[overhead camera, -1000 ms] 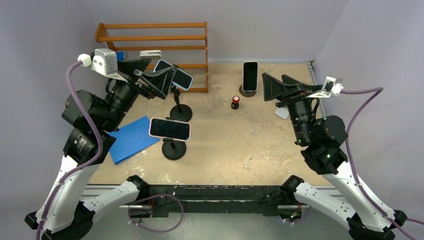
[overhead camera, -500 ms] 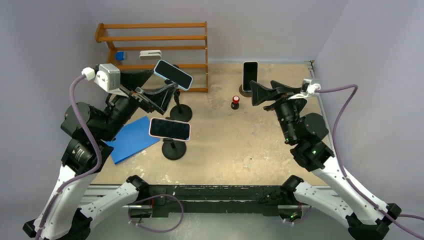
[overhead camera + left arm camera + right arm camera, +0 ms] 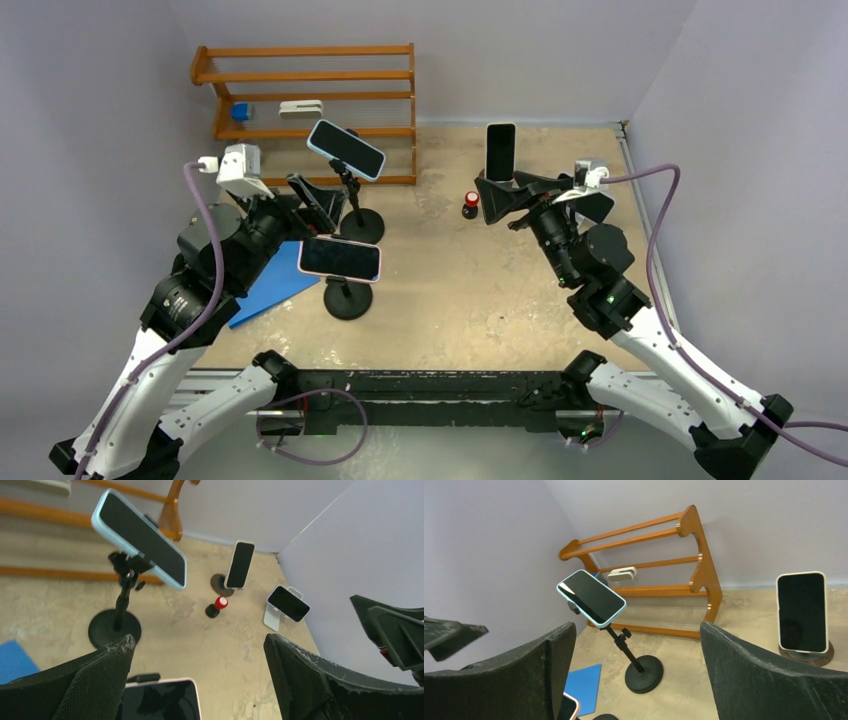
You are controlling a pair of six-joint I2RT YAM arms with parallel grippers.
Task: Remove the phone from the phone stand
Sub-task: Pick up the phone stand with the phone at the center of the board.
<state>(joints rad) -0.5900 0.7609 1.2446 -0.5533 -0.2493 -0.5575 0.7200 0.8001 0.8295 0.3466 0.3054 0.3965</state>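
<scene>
A pink-cased phone (image 3: 340, 258) lies level on a short black stand (image 3: 348, 298) left of centre. My left gripper (image 3: 322, 208) hangs open just behind and above it; in the left wrist view the phone's top edge (image 3: 161, 700) shows low between the wide fingers (image 3: 102, 680). A blue-cased phone (image 3: 345, 148) tilts on a taller black stand (image 3: 361, 224). A third phone (image 3: 500, 151) stands upright on a round base at the back. My right gripper (image 3: 486, 200) is open and empty, just in front of that phone, facing left toward the blue-cased phone (image 3: 591, 597).
A wooden rack (image 3: 310, 95) stands at the back left. A blue pad (image 3: 262, 285) lies under my left arm. A small red-topped object (image 3: 470, 205) sits beside my right gripper. Another phone on a white stand (image 3: 287, 604) is near the right wall.
My left arm has swung down and toward the pink-cased phone. My right arm has moved left, in front of the upright phone. Both grippers stay open.
</scene>
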